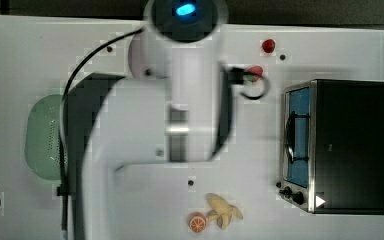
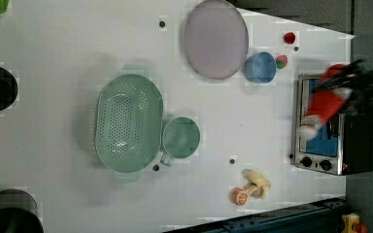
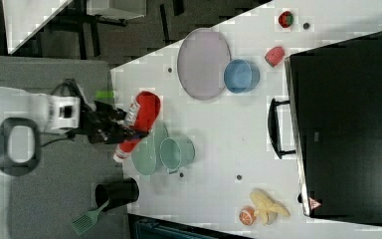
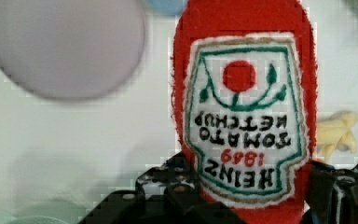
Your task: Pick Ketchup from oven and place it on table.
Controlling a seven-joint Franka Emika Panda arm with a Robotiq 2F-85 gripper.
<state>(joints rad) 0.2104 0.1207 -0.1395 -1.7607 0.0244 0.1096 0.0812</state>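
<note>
My fingers are clamped on the Ketchup, one on each side of its red body, and it hangs in the air above the white table, clear of the oven. The bottle's long axis runs tilted away from my fingers: in the left view its white cap points toward the left view's lower left, its base toward the upper right. In the wrist view its Heinz label faces the camera.
</note>
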